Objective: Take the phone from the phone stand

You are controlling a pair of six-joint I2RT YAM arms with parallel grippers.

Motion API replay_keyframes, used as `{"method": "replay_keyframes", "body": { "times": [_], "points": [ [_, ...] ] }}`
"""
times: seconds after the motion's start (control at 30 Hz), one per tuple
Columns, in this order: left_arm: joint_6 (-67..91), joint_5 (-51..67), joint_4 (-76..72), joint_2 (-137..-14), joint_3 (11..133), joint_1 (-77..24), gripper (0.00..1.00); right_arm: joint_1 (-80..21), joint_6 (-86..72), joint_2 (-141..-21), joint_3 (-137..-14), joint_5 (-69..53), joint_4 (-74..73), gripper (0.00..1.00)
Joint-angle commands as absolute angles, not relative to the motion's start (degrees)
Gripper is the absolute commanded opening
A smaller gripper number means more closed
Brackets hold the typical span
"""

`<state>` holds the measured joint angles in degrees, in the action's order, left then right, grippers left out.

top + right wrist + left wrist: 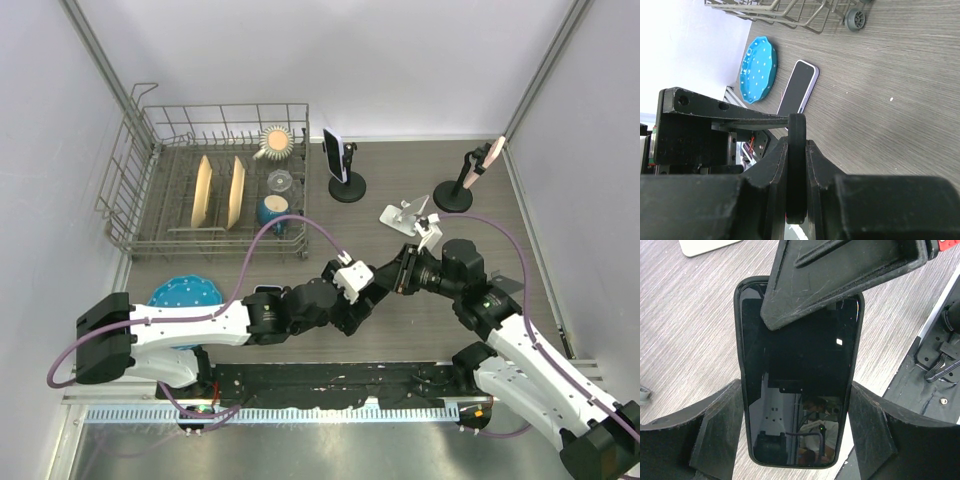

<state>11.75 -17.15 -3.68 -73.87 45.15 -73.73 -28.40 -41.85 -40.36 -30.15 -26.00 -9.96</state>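
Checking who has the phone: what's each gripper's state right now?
Left gripper: flanks the phone; whether it grips cannot be told.
Right gripper: shut on the phone.

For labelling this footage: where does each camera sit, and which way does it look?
Top external: above, behind the bases, looking down on the table; left arm and right arm show.
Left wrist: on the left arm, facing the black phone between its fingers.
Right wrist: on the right arm, looking along the table toward a blue plate; its fingers clamp the phone.
Shared: the black phone, both wrist views.
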Motion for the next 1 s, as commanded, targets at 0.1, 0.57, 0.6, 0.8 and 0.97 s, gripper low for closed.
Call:
{"method": "replay_keyframes", "body": {
  "times": [0.1, 0.57, 0.6, 0.8, 0.97],
  "points": [
    [11.87, -14.59, -4.84, -72.42, 45.35, -73.39, 0.37, -28.91, -43.33, -41.13, -30.06, -27.60, -4.48, 0.01],
    [31.95, -34.09, 13.34, -75.32, 48.25, -73.30, 0.00, -28.92, -38.32, -37.09, -32.69, -7.48, -20.54, 0.91],
    [34.34, -35.32, 16.93, -75.84, 48.34, -73.13, 0.00, -28.92, -37.89, -36.05, -33.39, -5.73, -21.78, 0.91],
    [45.85, -38.06, 24.33, -77.86, 48.34, -71.90, 0.00, -28.92, -38.32, -32.00, -34.54, 9.48, -30.14, 0.93],
    [51.85, -38.85, 28.91, -80.33, 49.65, -69.18, 0.00, -28.92, -40.43, -26.46, -33.05, 13.00, -31.02, 0.93]
  ]
}}
